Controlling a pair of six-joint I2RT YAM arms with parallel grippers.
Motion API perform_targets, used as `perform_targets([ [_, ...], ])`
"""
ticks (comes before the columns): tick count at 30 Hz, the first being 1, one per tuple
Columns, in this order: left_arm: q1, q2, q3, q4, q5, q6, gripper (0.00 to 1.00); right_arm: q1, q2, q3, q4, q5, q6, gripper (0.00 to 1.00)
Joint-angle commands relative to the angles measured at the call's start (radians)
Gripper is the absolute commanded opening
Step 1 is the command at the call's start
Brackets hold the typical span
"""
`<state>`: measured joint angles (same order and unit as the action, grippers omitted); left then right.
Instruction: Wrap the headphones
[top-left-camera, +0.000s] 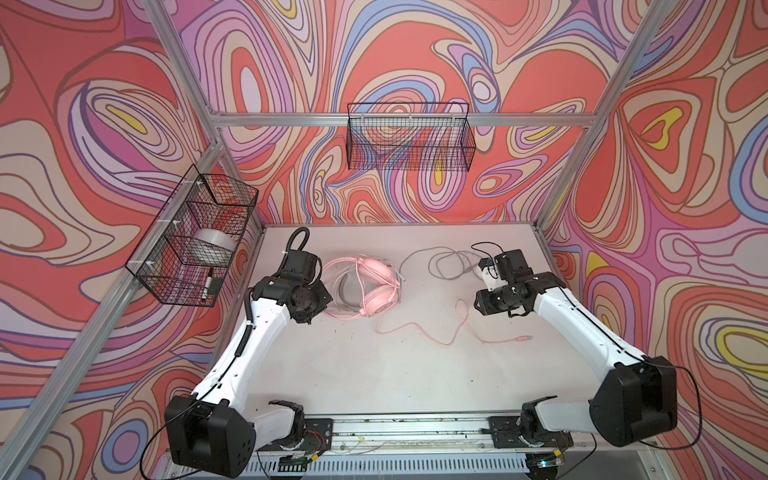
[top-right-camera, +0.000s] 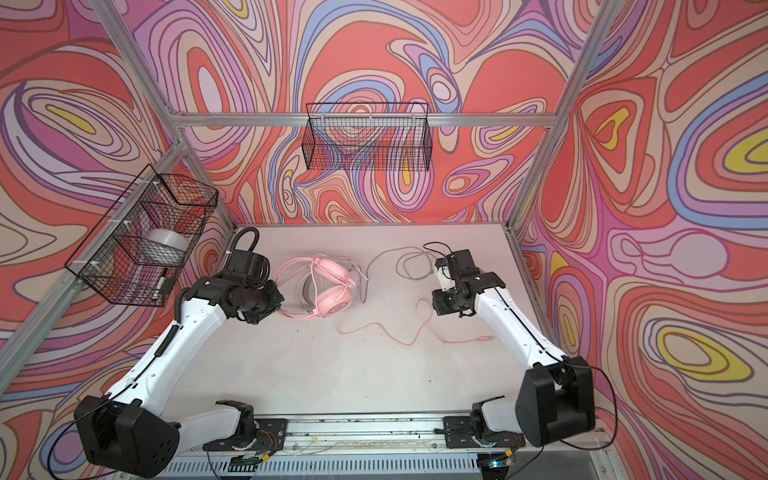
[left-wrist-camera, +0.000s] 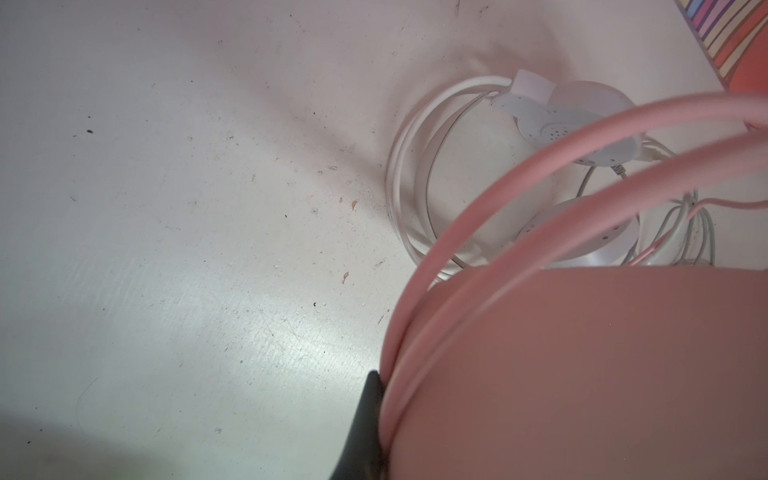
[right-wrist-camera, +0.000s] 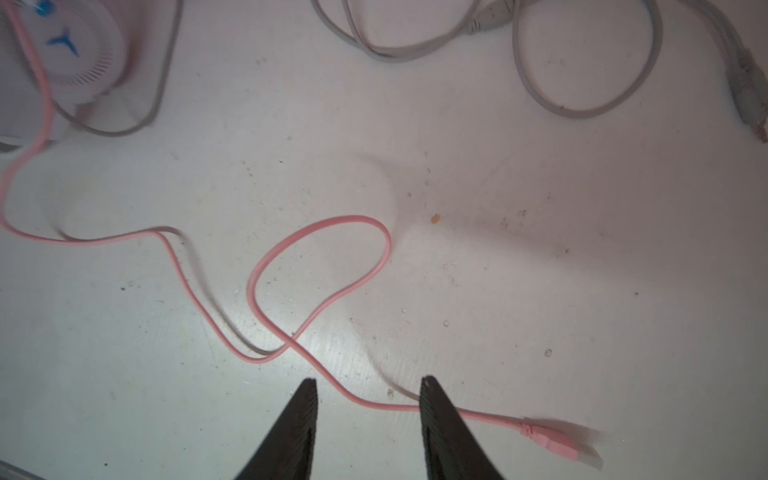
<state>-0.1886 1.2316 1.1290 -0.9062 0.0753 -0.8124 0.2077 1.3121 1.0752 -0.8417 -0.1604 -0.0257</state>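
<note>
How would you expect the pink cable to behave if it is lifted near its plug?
Probably floppy: the pink cable lies in loose loops on the table, so it should sag either side of the grip. It is likely light, being thin, and the plug end would probably dangle.

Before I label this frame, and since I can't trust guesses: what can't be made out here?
- Left end effector: second finger hidden behind the pink headset, left wrist view; its own wrist covers it in both top views.
- White headset: largely covered by the pink one, both top views.
- Pink plug: blurred, right wrist view.
</note>
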Motion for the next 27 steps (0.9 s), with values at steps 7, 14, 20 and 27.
perform_targets([
  [7, 0.006, -0.027, 0.046, 0.042, 0.055, 0.002, 0.0, 0.165, -0.105, -0.102, 0.147, -0.151, 0.021, 0.48],
  [14, 0.006, -0.026, 0.054, 0.023, 0.047, 0.001, 0.0, 0.32, -0.004, -0.199, 0.347, -0.098, 0.169, 0.48],
  [20, 0.006, -0.024, 0.051, 0.025, 0.045, -0.008, 0.0, 0.434, 0.169, -0.182, 0.424, 0.001, 0.237, 0.47],
  [27, 0.006, -0.029, 0.054, 0.017, 0.039, -0.005, 0.0, 0.467, 0.321, -0.128, 0.428, 0.1, 0.291, 0.43],
])
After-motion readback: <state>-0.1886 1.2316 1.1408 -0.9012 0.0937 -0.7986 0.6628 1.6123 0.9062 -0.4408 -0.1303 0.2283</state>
